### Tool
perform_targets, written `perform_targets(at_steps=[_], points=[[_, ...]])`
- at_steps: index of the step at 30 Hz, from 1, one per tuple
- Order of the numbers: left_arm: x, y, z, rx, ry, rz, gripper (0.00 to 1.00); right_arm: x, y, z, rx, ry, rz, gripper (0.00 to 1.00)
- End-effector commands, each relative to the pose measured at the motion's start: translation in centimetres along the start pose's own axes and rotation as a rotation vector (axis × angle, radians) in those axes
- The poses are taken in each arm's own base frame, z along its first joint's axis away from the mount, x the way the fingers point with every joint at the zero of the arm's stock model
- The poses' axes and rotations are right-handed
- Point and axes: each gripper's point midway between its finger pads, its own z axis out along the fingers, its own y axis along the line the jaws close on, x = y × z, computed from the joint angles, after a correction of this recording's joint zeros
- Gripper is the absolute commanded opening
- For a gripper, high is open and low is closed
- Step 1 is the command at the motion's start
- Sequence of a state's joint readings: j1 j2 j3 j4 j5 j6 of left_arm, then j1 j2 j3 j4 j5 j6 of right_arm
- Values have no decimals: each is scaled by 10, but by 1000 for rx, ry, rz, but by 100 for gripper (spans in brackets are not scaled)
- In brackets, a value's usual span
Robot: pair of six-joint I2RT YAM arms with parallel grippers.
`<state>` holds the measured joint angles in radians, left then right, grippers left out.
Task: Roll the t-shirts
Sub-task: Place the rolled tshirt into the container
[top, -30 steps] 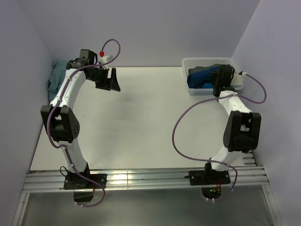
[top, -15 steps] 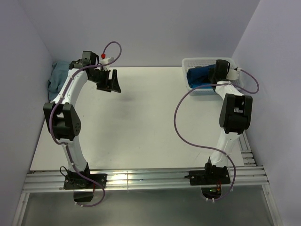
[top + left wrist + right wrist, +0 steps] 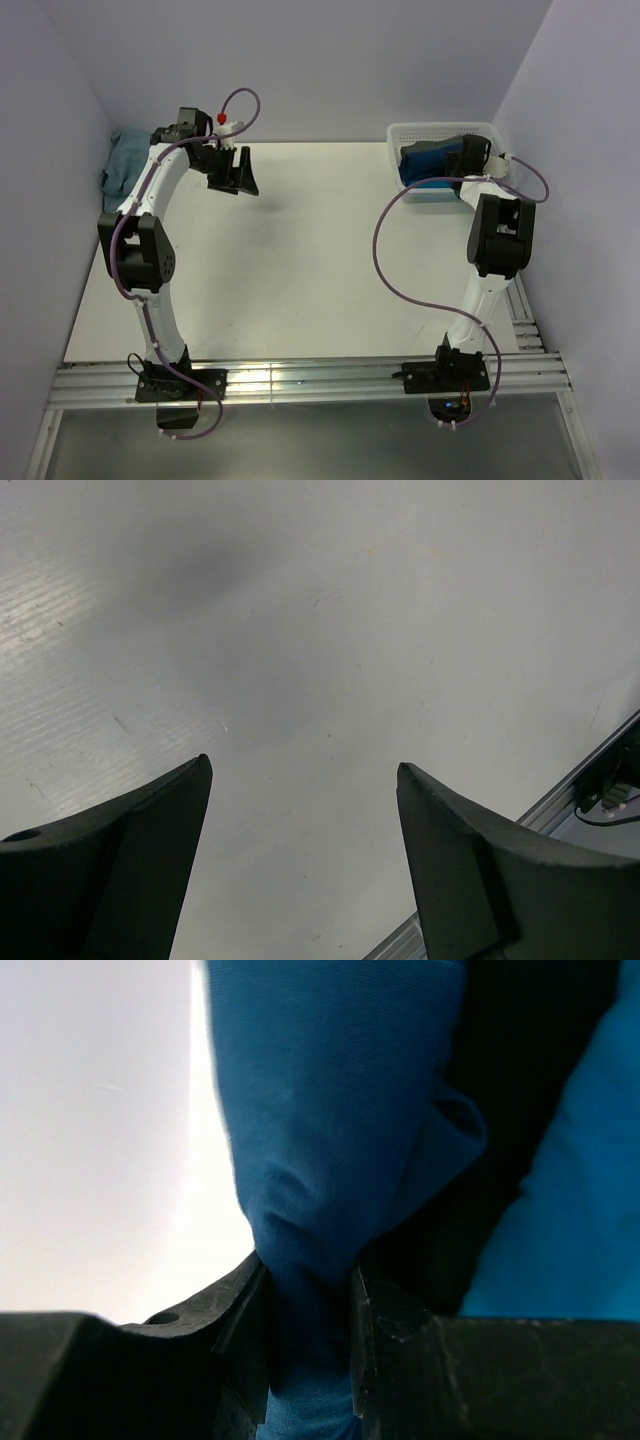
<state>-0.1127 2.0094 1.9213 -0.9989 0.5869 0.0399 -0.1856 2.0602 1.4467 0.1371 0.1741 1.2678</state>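
A bright blue t-shirt (image 3: 428, 163) lies bunched in the white lattice basket (image 3: 400, 133) at the back right. My right gripper (image 3: 470, 155) is inside the basket and shut on a fold of that blue t-shirt (image 3: 330, 1140); the cloth is pinched between the jaws (image 3: 308, 1305). A brighter blue piece of cloth (image 3: 570, 1190) shows at the right of the wrist view. My left gripper (image 3: 238, 172) hovers open and empty above the bare table at the back left; its fingers (image 3: 140, 850) stand wide apart. A pale teal t-shirt (image 3: 120, 160) lies heaped at the far left edge.
The lilac walls close in the table on the left, back and right. The aluminium rail (image 3: 300, 380) runs along the near edge and shows in the left wrist view (image 3: 600, 770). The basket stands against the right wall.
My right arm has reached further into the basket and lowered the blue t-shirt it already held. My left gripper has barely moved.
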Motion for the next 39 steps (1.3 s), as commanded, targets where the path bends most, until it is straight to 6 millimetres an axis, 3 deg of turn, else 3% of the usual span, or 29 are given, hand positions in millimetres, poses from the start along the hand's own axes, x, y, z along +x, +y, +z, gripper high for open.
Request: perform_targets(at_steps=[1,3,7,9,23,28,39], points=[[-18,-12,-9,21,-54,42,80,-3,4,9,-6,14,36,24],[-19,-12,-10,21,-55,42,80,1,-4,10,36,34,20,33],[-20,-14,-8,37,-53,37,80,1,8,10,36,60,11,46],[-20,-15,-7,49,-51,31,80,6,-6,12,93,96,1,50],[-25,-19,-4,85,-46,21,81,5,-13,0,163,181,-26,64],[-24,-18,-2,87,-38,17,81,9,-7,-8,148,219,-27,74],[-27,-17,3,99,-39,14,81,2,14,-35,97,227,-17,75]])
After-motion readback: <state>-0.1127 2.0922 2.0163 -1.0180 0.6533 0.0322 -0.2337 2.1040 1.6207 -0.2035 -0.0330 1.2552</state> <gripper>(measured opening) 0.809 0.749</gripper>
